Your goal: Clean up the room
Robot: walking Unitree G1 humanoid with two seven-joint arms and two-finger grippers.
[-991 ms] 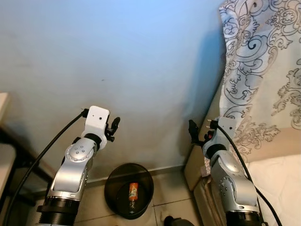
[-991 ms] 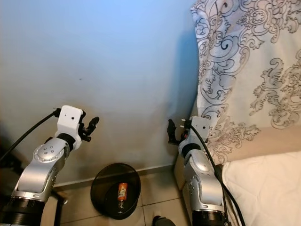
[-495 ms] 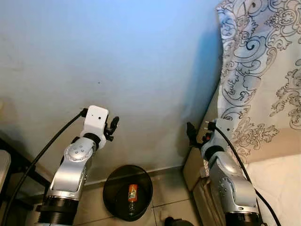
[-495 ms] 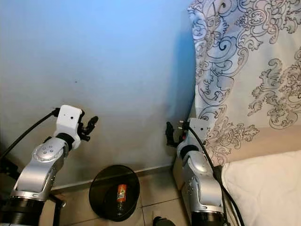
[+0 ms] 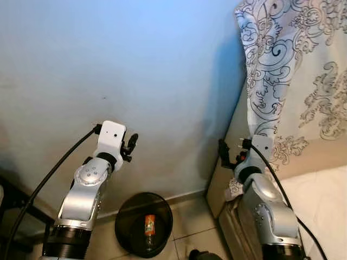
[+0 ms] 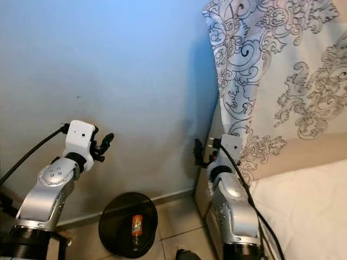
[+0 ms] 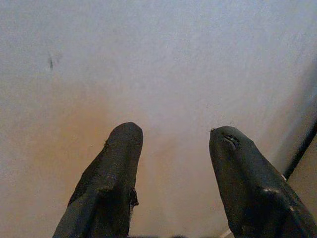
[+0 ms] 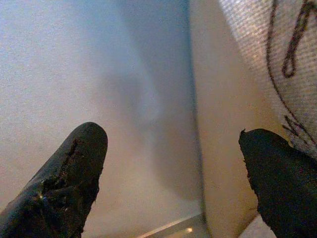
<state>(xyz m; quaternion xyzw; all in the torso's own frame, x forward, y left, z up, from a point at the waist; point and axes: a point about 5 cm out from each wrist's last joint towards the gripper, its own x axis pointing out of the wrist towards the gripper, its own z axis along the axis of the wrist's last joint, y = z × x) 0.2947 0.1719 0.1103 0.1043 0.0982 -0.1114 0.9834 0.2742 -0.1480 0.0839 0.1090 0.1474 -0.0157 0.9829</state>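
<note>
Currently both arms are raised toward a pale blue wall [image 5: 135, 59]. Left gripper [image 7: 173, 163]: fingers spread apart, nothing between them, pointed at the bare wall. Right gripper [image 8: 173, 168]: fingers also wide apart and empty, aimed at the corner where the wall meets a beige headboard [image 8: 223, 124]. A patterned curtain [image 5: 293, 70] hangs on the right, above a white bed [image 5: 320, 206]. Below, on the tiled floor [image 5: 190, 222] between the two arms, stands a round black bin [image 5: 143, 225]. A small orange bottle [image 5: 149, 225] lies inside the bin, at its bottom.
</note>
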